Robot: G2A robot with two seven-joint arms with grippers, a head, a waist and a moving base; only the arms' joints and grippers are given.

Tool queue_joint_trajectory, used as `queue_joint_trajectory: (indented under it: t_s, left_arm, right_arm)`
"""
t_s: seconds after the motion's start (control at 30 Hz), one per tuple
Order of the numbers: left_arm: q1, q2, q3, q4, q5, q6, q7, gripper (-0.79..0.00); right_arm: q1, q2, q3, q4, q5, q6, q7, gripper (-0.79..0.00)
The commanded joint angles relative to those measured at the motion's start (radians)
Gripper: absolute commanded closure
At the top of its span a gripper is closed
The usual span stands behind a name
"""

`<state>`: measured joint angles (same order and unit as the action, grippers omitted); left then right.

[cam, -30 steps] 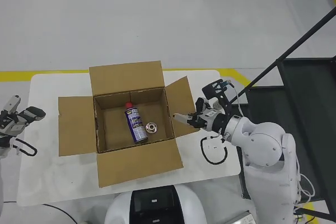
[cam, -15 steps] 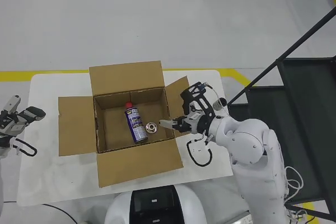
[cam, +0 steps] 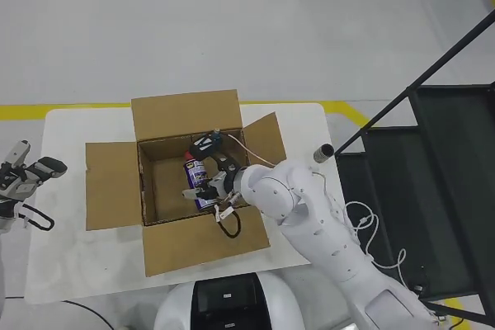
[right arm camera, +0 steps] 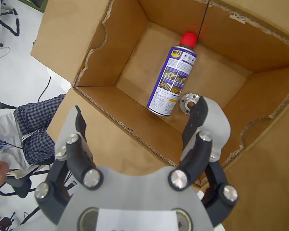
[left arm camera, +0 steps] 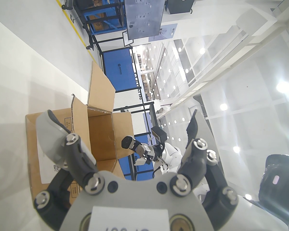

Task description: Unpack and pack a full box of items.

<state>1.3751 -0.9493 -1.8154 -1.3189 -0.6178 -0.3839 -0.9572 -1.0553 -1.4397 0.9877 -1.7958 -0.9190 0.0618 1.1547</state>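
An open cardboard box point(cam: 111, 186) stands in the middle of the white table point(cam: 66, 256). On its floor lies a blue spray can with a red cap point(right arm camera: 173, 78), and a small metal flange point(right arm camera: 186, 100) rests beside the can's base. My right gripper point(right arm camera: 139, 108) hangs open above the box's inside, over the can point(cam: 194, 172) and the flange, holding nothing. From above, this gripper point(cam: 200, 196) sits near the box's front wall. My left gripper point(cam: 49, 167) is open and holds nothing, off the table's left edge, facing the box point(left arm camera: 101, 126) from the side.
All the box flaps are folded outward, the front one point(cam: 202, 239) reaching toward the table's near edge. A black metal stair frame point(cam: 445, 140) stands to the right of the table. A seated person's checked trouser leg point(right arm camera: 33, 111) shows beyond the box.
My right arm has swung left from beside the right flap to above the box's inside, and its gripper now points left over the can, more level than down. The left arm has stayed still.
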Motion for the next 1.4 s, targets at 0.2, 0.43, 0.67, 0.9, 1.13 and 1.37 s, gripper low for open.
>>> queue_joint_trajectory:
  t_s: [0.2, 0.43, 0.67, 0.9, 1.13, 1.37]
  left_arm:
    - [0.0, 0.0, 0.0, 0.0, 0.0, 0.0, 0.0, -0.785]
    - [0.0, 0.0, 0.0, 0.0, 0.0, 0.0, 0.0, -0.785]
    - [0.0, 0.0, 0.0, 0.0, 0.0, 0.0, 0.0, -0.785]
    - [0.0, 0.0, 0.0, 0.0, 0.0, 0.0, 0.0, -0.785]
    - [0.0, 0.0, 0.0, 0.0, 0.0, 0.0, 0.0, -0.785]
    - [0.0, 0.0, 0.0, 0.0, 0.0, 0.0, 0.0, -0.785]
  right_arm:
    - [0.0, 0.0, 0.0, -0.001, 0.0, 0.0, 0.0, -0.785]
    - [0.0, 0.0, 0.0, -0.001, 0.0, 0.0, 0.0, -0.785]
    - [0.0, 0.0, 0.0, -0.001, 0.0, 0.0, 0.0, -0.785]
    - [0.072, -0.028, -0.072, 0.166, 0.107, 0.055, -0.08, -0.785]
    - [0.234, -0.098, -0.248, 0.431, 0.12, 0.207, -0.139, -0.785]
    - [0.336, -0.159, -0.354, 0.627, 0.118, 0.251, -0.18, -0.785]
